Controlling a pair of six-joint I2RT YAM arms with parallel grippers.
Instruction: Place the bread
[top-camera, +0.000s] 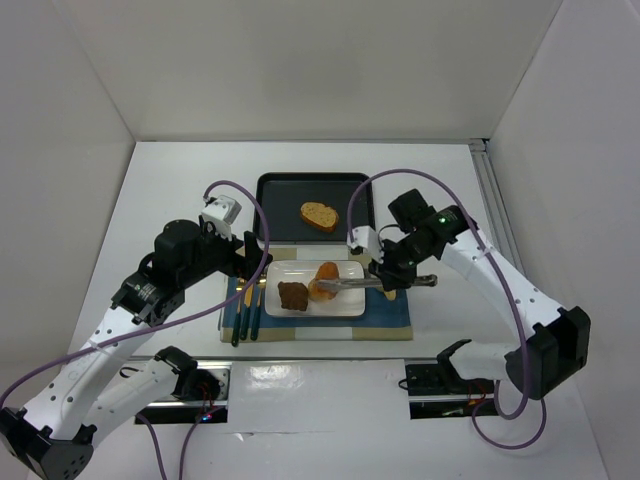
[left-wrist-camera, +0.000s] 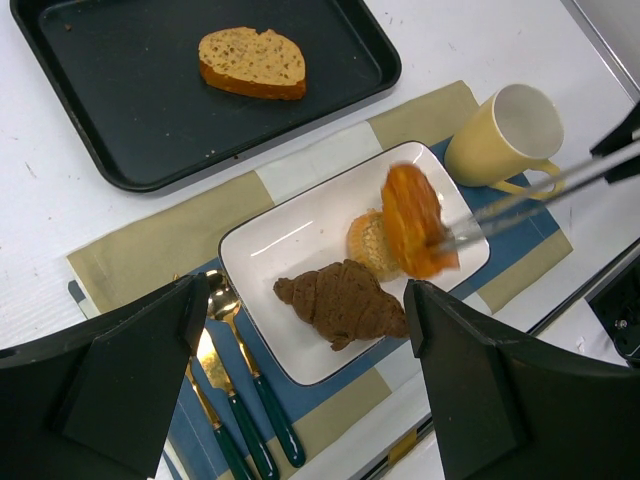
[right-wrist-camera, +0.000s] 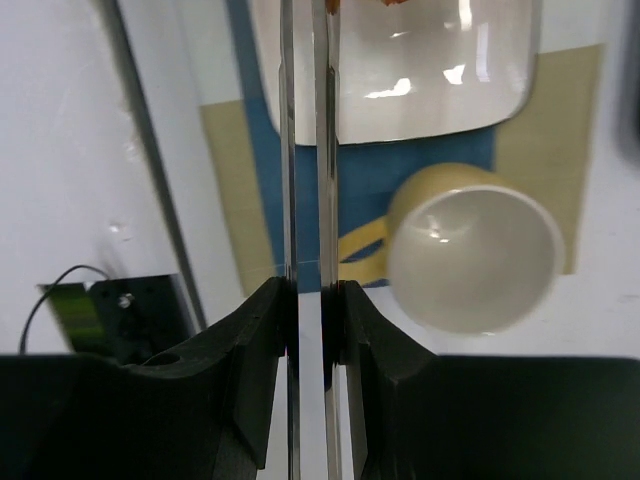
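yellow mug (left-wrist-camera: 505, 135) at the right end of the blue-and-tan placemat (left-wrist-camera: 140, 245) — gold cutlery with green handles (left-wrist-camera: 270, 415) at its left end, white worktop (top-camera: 180, 180) underneath.

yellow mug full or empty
Empty: the yellow mug shows a bare white inside in both wrist views, no liquid.

Black tray (left-wrist-camera: 120, 110), white plate (left-wrist-camera: 290, 240), yellow mug (left-wrist-camera: 500, 140), blue-and-tan placemat (left-wrist-camera: 150, 245), orange-brown bread (left-wrist-camera: 412, 215)

Top camera sits high at the near edge, looking down over the whole table (top-camera: 170, 190). Left wrist looks down close on plate (left-wrist-camera: 290, 250); right wrist, closer, sights along tongs (right-wrist-camera: 324, 150). Both catch plate, mug (left-wrist-camera: 505, 125).
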